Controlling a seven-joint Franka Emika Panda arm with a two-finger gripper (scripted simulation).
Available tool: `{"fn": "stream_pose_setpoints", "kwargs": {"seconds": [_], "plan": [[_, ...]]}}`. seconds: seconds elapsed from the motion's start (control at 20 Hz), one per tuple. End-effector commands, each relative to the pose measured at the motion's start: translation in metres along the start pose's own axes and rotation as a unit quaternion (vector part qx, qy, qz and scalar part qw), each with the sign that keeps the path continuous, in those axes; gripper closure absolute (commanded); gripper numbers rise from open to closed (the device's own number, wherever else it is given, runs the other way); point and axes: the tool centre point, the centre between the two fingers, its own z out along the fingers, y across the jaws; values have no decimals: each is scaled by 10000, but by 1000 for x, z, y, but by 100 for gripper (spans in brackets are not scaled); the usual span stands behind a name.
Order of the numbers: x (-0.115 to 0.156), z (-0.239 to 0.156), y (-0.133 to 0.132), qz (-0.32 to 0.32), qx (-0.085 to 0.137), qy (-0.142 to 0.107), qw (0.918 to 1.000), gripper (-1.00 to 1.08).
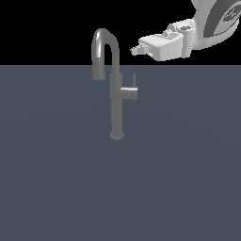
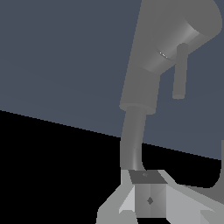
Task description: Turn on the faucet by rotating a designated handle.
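The faucet (image 1: 116, 101) stands upright on the grey surface (image 1: 56, 179), its handle (image 1: 130, 91) projecting toward the exterior view's right. The gripper (image 1: 134, 50) hovers above the handle, clear of it — finger spacing cannot be determined.

A flat slate-blue surface (image 1: 61, 188) fills the lower scene — plain black backdrop (image 1: 42, 28) behind it.

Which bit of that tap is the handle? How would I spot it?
Find the tall grey faucet standing on the flat blue-grey floor. Partway up its column, a short stub juts toward the exterior view's right: the handle. Unlike the arched spout above, it ends in a thin upright blade.
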Motion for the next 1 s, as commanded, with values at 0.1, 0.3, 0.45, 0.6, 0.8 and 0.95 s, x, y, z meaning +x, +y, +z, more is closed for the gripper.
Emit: {"fn": "stream_pose_setpoints", "kwargs": {"seconds": [0.1,0.3,0.45,0.6,0.8,0.95], "plan": [[31,-1,-5,472,502,-392,9969,108],[52,1,-7,795,845,-658,9911,108],[65,2,-8,979,1040,-810,9864,108],[73,4,-8,1112,1181,-921,9825,108],[80,5,-7,1207,1284,-1003,9792,108],[81,6,-7,1225,1304,-1020,9786,108]]}}
